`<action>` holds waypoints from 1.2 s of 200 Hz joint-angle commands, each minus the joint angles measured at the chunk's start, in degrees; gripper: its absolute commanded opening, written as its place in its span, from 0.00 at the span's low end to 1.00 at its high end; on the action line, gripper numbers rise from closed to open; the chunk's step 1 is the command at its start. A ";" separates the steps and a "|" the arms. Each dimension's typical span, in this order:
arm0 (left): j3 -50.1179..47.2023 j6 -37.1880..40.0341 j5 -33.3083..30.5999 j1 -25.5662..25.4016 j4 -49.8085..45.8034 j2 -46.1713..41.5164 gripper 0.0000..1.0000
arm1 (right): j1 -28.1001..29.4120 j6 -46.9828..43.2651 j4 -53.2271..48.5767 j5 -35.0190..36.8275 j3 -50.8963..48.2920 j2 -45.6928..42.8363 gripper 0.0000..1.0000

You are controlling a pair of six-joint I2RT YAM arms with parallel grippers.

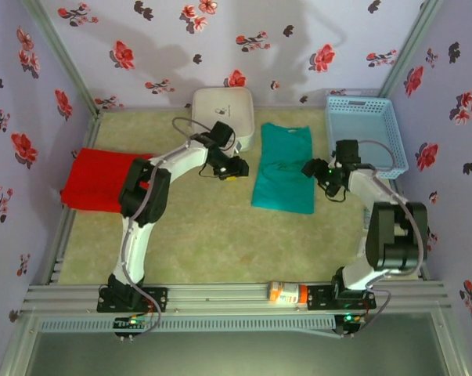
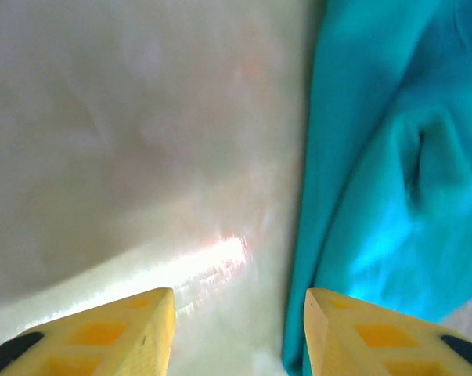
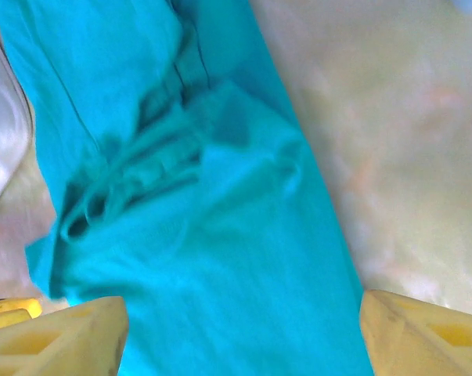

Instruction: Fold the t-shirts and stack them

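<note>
Overhead, the teal t-shirt [image 1: 282,168] lies folded into a long narrow strip on the beige mat [image 1: 204,235], right of centre, with its collar end toward the back wall. The red t-shirt [image 1: 95,182] lies well apart from it, at the left edge of the mat and partly under the left arm. A white box [image 1: 222,110] sits at the back, and a blue basket [image 1: 366,133] occupies the back right corner, just beside the teal t-shirt. The left gripper [image 1: 232,168] sits low just beside the strip's left edge. The right gripper [image 1: 314,168] sits at its right edge. Jaw state cannot be judged from this height.

At the left wrist, the left gripper [image 2: 239,329] shows two yellow fingers [image 2: 102,333] spread apart. Bare mat [image 2: 126,117] fills the gap between them, and nothing is held. The teal t-shirt [image 2: 392,157] runs down the right side, its edge reaching the right-hand finger.

At the right wrist, the right gripper [image 3: 243,337] has its pale fingers [image 3: 423,333] set wide apart at the bottom corners. The teal t-shirt [image 3: 204,235] lies wrinkled across the gap, with no cloth pinched. Mat [image 3: 408,141] shows to the right.
</note>
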 commanded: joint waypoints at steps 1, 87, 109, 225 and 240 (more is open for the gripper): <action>-5.75 -2.33 2.91 -3.08 5.33 -5.35 0.50 | -0.10 -0.98 -4.96 1.26 -5.21 -5.38 0.76; -13.88 -10.51 4.27 -8.72 14.17 -3.18 0.50 | 2.06 1.03 1.69 0.75 -16.60 -7.36 0.57; -13.51 -11.25 4.29 -8.80 14.83 -2.37 0.49 | 2.93 1.37 3.24 0.87 -16.48 -6.04 0.52; -16.53 -11.25 3.18 -7.84 12.84 -5.95 0.47 | 4.36 3.10 6.50 2.61 -14.38 -3.56 0.21; -16.16 -11.20 3.29 -7.92 12.21 -5.85 0.48 | 4.41 3.15 6.32 2.51 -13.49 -3.62 0.16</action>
